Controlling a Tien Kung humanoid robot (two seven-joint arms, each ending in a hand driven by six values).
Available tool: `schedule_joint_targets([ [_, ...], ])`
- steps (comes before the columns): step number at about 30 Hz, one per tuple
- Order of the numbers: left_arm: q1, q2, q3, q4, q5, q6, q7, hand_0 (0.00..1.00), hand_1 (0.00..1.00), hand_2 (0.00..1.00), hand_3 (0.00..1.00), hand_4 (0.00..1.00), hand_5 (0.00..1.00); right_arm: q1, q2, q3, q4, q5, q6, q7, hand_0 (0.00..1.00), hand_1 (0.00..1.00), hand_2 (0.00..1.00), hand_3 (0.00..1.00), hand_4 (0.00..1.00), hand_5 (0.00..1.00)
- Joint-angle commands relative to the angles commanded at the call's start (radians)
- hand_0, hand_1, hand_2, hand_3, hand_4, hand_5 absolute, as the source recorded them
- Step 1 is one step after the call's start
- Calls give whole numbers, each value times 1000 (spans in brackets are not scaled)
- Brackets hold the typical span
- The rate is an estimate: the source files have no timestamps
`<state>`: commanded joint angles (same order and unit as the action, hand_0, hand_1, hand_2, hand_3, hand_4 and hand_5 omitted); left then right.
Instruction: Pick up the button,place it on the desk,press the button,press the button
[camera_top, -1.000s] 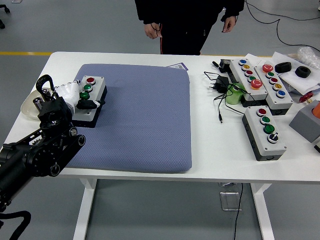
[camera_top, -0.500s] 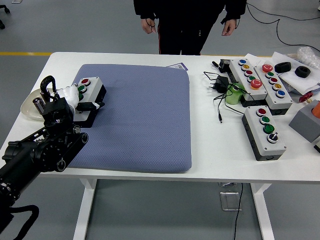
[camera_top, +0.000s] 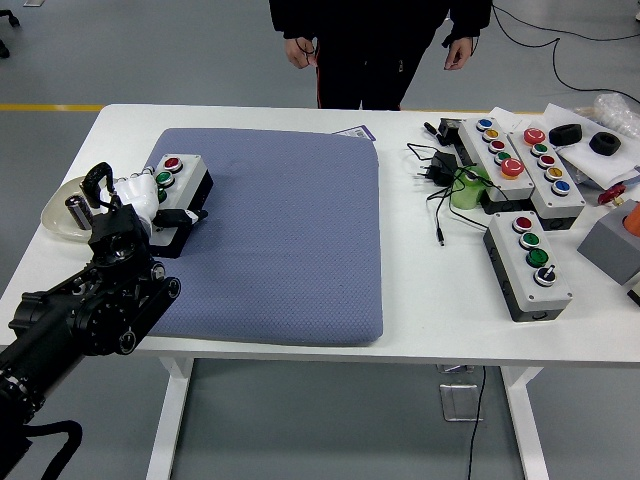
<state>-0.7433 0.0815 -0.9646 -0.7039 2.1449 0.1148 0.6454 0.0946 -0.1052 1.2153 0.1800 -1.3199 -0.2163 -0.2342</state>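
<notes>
One arm only is seen: the left arm enters from the lower-left corner, and the left hand (camera_top: 150, 203) is placed at the left edge of the blue mat (camera_top: 290, 240). A grey button box (camera_top: 181, 188) with red and green buttons on top is gripped by that hand: white fingers (camera_top: 137, 190) are wrapped against its left side and a black digit is laid across its near end. The box has its near end resting on the mat, with the far end over the mat's upper-left corner. Whether the far end is touching the mat cannot be told. A pale round dish (camera_top: 62, 212) is seen just left of the hand, partly hidden by the wrist. The mat is laid on the white table (camera_top: 420, 320), covering its left-centre. On the right side of the table, well apart from the held box, three more button boxes are placed: two (camera_top: 520, 165) side by side at the far edge and one (camera_top: 530, 264) nearer. A black plug with cable (camera_top: 437, 175) lies between them and the mat. At the far side a person in dark clothing is stood, hands (camera_top: 302, 50) hanging clear of the table.
</notes>
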Motion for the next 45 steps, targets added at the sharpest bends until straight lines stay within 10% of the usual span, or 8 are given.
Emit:
schedule_joint_targets([
  [1,1,0,2,2,-1,0,0,885,998,998,998,998,566,-1,0,-1,0,-1,0,0,749,702,713,582,182,135],
  [2,1,1,3,3,0,0,0,619,809,998,998,843,261,-1,-1,-1,0,-1,0,0,749,702,713,582,182,135],
  [7,4,4,16,-3,6,-3,0,619,809,998,998,843,261,-2,-1,-1,0,1,0,1,749,702,713,582,182,135],
  [8,4,4,18,-4,12,-1,0,527,538,768,998,668,2,-1,-1,-1,0,1,0,1,749,702,713,582,182,135],
  [19,-2,11,32,3,41,30,0,405,356,441,876,568,2,2,-1,2,0,1,0,2,750,702,713,582,182,135],
  [20,-2,11,34,4,43,33,0,294,280,313,655,467,2,3,-1,2,0,1,0,2,749,702,714,582,182,135],
  [32,-5,18,38,13,62,57,-33,110,135,209,291,283,2,5,-2,4,0,2,0,3,749,702,714,582,182,135],
  [45,-7,52,38,12,-101,60,-331,2,25,105,169,2,2,7,-2,9,0,-2,-1,2,749,701,714,582,182,136],
])
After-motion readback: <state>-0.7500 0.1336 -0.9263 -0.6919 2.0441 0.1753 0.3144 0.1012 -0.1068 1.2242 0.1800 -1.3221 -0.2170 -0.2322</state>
